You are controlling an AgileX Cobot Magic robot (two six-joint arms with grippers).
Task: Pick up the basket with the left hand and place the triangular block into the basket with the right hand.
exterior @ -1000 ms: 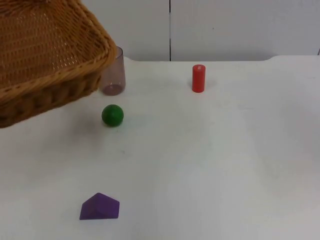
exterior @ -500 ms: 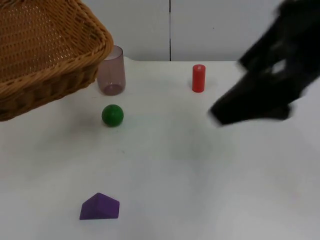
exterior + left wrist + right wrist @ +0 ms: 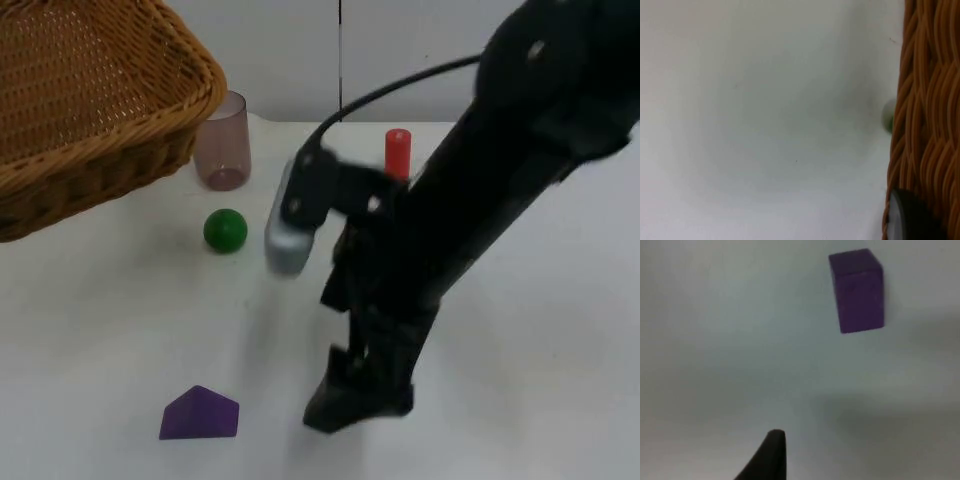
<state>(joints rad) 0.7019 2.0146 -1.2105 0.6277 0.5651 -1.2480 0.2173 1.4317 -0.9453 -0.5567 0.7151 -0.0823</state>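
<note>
Since a moment ago our right arm has swung across, bringing the right gripper (image 3: 355, 405) low over the surface (image 3: 520, 380); it is open. We see the purple triangular block (image 3: 200, 414) just beside it, untouched. Our left gripper (image 3: 907, 220) clamps the basket (image 3: 85, 100), raised well apart.

You have no readable text, label, brand, number or sign anywhere in these views
</note>
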